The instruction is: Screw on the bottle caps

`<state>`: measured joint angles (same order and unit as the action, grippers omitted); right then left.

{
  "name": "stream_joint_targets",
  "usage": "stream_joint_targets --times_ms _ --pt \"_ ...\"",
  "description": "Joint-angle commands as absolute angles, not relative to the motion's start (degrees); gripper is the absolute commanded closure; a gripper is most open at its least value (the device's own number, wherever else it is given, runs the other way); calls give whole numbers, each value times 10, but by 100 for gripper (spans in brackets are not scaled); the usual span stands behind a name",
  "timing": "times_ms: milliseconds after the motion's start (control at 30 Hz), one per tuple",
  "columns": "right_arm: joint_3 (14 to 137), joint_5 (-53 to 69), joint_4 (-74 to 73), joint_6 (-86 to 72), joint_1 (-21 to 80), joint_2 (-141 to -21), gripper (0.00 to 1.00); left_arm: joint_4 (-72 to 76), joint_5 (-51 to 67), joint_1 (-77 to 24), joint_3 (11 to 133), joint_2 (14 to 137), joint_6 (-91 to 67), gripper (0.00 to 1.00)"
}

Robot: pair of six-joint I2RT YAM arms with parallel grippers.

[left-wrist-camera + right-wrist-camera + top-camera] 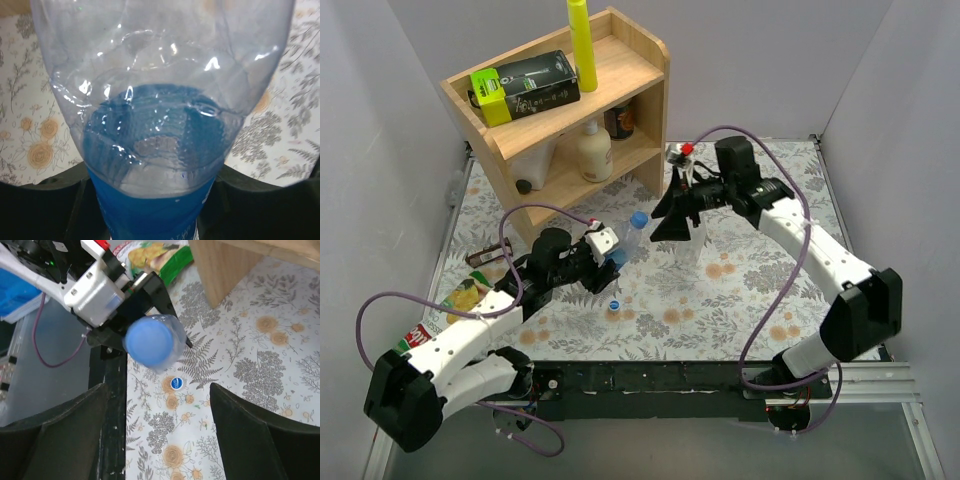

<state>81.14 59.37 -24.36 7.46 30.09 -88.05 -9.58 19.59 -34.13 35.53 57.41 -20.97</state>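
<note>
While I watch the overhead feed, table: floral cloth, with both arm bases at its 6 o'clock edge.
Shelf: wooden, in the table's 11 o'clock corner. A yellow tube and a black-and-green box are on top, and a cream lotion bottle is on a lower tier.
Right arm: rises from 5 o'clock, elbow out at 4 o'clock. The forearm runs back toward 12 and the wrist is bent so the fingers aim toward 8 o'clock.
Left arm: lies low from 7 o'clock and stretches toward 1 o'clock, ending near the table's middle.
Labelled bottle: clear with a blue label, tilted, neck toward 1 o'clock, lifted off the cloth in my left grip.
Left gripper: clamped around the bottle's body, a dark finger on each side in the wrist view.
Right gripper: jaws spread wide with nothing between the pads, lined up facing the bottle's top from its 3 o'clock side.
Blue cap: sits on the bottle's neck, apart from the right fingers. I cannot tell how tightly it is on.
Loose cap: white with blue, flat on the cloth at 6 o'clock of the held bottle.
</note>
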Motion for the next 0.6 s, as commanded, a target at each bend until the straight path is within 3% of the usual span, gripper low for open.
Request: stream_joint_targets --times_ms 0,333,567 --pt "723 630 68 -105 283 -808 11 -56 247 -338 345 535 -296 100" --pt "705 592 171 -181 307 -833 11 -40 269 -338 359 557 -298 100" --pt "697 585 189 -201 314 -853 21 -8 262 -338 362 571 -293 100"
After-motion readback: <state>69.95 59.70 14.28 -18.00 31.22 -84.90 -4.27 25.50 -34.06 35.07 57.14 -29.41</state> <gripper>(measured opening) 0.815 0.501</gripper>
